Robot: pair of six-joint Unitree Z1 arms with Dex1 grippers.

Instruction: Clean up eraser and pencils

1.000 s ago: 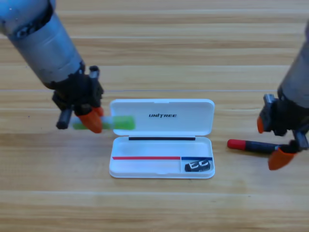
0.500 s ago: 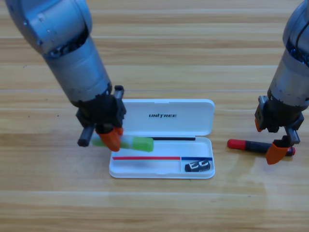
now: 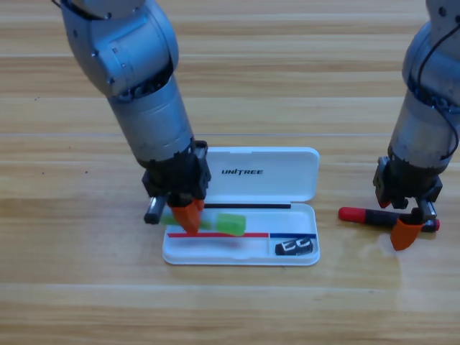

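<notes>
A small black eraser (image 3: 295, 246) with white markings lies in the lower right compartment of an open white case (image 3: 241, 215). The case sits flat near the middle of a wooden counter (image 3: 287, 86), its lid folded back away from the tray and printed with a dark logo.

A pale green pencil (image 3: 215, 222) with a brighter green end is over the left half of the tray, lying roughly level along the case's length. Its bright end points toward the middle of the case. The left hand (image 3: 188, 215) is clamped on this green pencil near its paler end, one orange jaw showing in front of it. Whether the pencil touches the tray floor cannot be told. The left arm slopes down from the upper left corner, grey and thick, ending in a black wrist at the case's left edge.

To the right of the case, apart from it, a black pencil with a red end (image 3: 377, 215) lies on the counter, red end toward the case. The right hand (image 3: 406, 219) hangs directly over this pencil's black end, an orange jaw tip just below it; it stands wide open and does not grip the pencil yet. The right arm comes down from the upper right corner.
</notes>
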